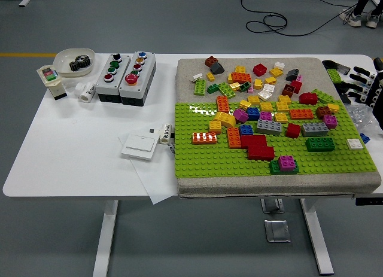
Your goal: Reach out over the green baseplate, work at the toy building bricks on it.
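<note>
The green baseplate (209, 160) lay on a grey mat at the table's right half, bricks (269, 112) scattered across it. The right hand (359, 82) hovered at its far-right edge, fingers spread, grasping nothing. No writing was legible.

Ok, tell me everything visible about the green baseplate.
The green baseplate is a flat, studded, bright green plastic sheet lying on a grey pad on the white table. It covers the pad's nearer part. Loose bricks crowd its far half; its near-left area is bare. Glare marks its far-left corner. No hand touches it.
</note>
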You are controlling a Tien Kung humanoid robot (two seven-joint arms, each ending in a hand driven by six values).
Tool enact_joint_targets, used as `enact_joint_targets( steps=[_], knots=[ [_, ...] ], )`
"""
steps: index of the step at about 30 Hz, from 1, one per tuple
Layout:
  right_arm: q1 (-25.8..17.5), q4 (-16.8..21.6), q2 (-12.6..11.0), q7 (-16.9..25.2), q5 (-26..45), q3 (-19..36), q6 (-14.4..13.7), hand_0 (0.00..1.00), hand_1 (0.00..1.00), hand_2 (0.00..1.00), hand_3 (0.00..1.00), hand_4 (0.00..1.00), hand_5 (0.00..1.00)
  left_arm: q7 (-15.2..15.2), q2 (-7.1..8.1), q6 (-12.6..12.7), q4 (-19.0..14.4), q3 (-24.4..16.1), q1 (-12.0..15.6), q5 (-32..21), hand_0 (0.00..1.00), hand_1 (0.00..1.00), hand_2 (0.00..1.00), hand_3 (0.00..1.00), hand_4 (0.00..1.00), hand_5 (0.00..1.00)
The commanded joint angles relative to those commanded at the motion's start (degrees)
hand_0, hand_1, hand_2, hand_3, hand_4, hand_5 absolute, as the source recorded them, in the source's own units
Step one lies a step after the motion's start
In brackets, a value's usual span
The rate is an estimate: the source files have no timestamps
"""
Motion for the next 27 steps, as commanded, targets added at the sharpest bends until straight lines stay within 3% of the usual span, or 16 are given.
enact_joint_targets(
  steps=[27],
  knots=[
    [0.25,0.06,-0.1,-0.24,-0.14,0.04,0.46,0.841,0.794,0.853,0.879,0.998,0.998,-0.33,-0.05,-0.17,0.03,0.63,-0.1,-1.09,0.673,0.749,0.763,0.573,0.643,0.603]
  ],
)
